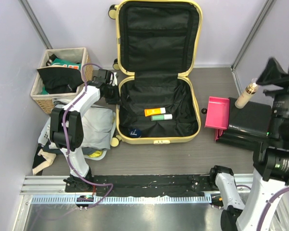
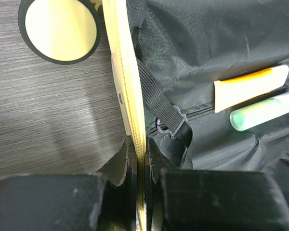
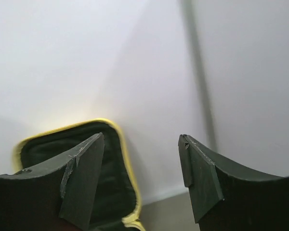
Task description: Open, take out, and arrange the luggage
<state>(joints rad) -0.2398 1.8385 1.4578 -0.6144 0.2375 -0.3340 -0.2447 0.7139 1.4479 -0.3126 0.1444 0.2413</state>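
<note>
The luggage (image 1: pixel 199 113) is a pale-yellow suitcase lying open, its lid leaning on the back wall. Its black-lined lower half holds an orange tube (image 1: pixel 155 111), a green tube (image 1: pixel 162 117) and a small dark round item (image 1: pixel 135 132). My left gripper (image 1: pixel 111 92) is at the lower half's left side. In the left wrist view the left gripper (image 2: pixel 143 144) is shut on the luggage's yellow zipper rim (image 2: pixel 127 86), beside a caster wheel (image 2: pixel 59 30). My right gripper (image 1: pixel 273 72) is raised at the far right. In its wrist view the right gripper (image 3: pixel 142 144) stands open and empty, facing the lid (image 3: pixel 123 144).
A wicker basket (image 1: pixel 43 98) of clothes stands at the back left. Pale clothing (image 1: pixel 98 127) lies left of the suitcase. On the right are a pink tray (image 1: pixel 216 112), a black case (image 1: pixel 248 122) and a beige bottle (image 1: pixel 245 95). Metal posts frame the walls.
</note>
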